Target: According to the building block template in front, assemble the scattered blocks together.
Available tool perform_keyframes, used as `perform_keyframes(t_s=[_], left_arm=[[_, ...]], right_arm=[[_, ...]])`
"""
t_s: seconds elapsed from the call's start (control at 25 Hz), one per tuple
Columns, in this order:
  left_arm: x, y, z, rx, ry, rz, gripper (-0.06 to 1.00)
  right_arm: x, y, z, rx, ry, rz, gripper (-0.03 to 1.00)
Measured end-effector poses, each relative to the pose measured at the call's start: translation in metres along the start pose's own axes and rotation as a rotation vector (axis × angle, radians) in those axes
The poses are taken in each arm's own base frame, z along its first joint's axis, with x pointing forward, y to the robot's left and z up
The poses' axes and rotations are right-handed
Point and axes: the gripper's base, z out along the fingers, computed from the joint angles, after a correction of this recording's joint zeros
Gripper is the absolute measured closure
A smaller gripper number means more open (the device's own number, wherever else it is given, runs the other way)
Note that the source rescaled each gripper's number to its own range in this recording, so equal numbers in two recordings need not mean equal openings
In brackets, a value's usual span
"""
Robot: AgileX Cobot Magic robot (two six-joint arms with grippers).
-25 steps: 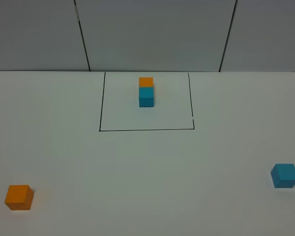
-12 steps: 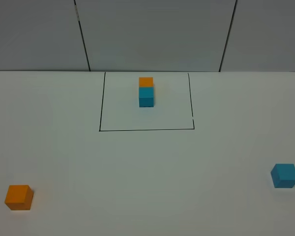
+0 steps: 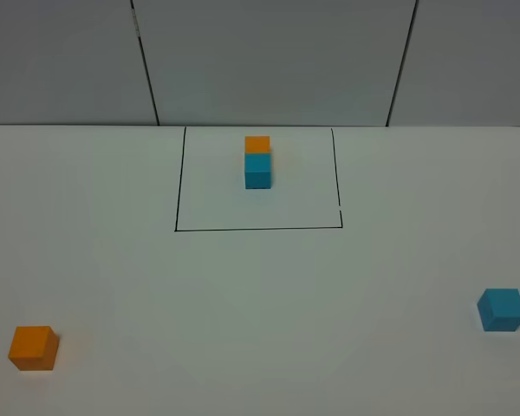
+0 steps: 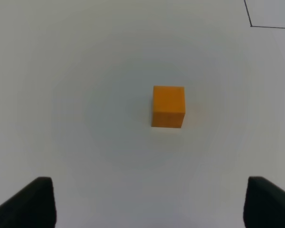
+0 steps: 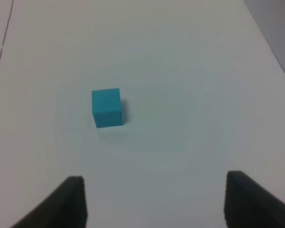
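Observation:
The building block template, an orange cube point(image 3: 257, 144) joined to a teal cube point(image 3: 258, 171), stands inside a black drawn rectangle point(image 3: 258, 229) at the back of the white table. Of the scattered blocks, the orange one point(image 3: 33, 347) lies near the front left and the teal one point(image 3: 501, 309) near the front right. In the left wrist view my left gripper point(image 4: 149, 183) is open, with the orange block point(image 4: 168, 106) ahead of it and apart. In the right wrist view the open right gripper point(image 5: 155, 178) faces the teal block point(image 5: 107, 108), not touching it. Neither gripper shows in the exterior view.
The white table point(image 3: 260, 295) ends at a grey panelled wall point(image 3: 269, 61) behind the rectangle. A corner of the black outline point(image 4: 270, 26) shows in the left wrist view, and a stretch of the outline point(image 5: 7, 28) in the right wrist view.

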Motion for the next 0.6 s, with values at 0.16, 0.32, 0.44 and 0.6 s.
perform_keyframes(t_s=[0.16, 0.32, 0.44, 0.6], left_arm=[[0.0, 0.0, 0.0, 0.0, 0.0, 0.0, -0.03], [-0.0003, 0.001, 0.0003, -0.011, 0.002, 0.006, -0.03], [-0.0015, 0.0022, 0.0018, -0.025, 0.016, 0.011, -0.03], [-0.0067, 0.0036, 0.0064, -0.043, 0.051, 0.039, -0.03]], right_arm=[[0.0, 0.0, 0.0, 0.0, 0.0, 0.0, 0.4], [0.0, 0.0, 0.0, 0.0, 0.0, 0.0, 0.4], [0.0, 0.0, 0.0, 0.0, 0.0, 0.0, 0.4], [0.0, 0.0, 0.0, 0.0, 0.0, 0.0, 0.4]])
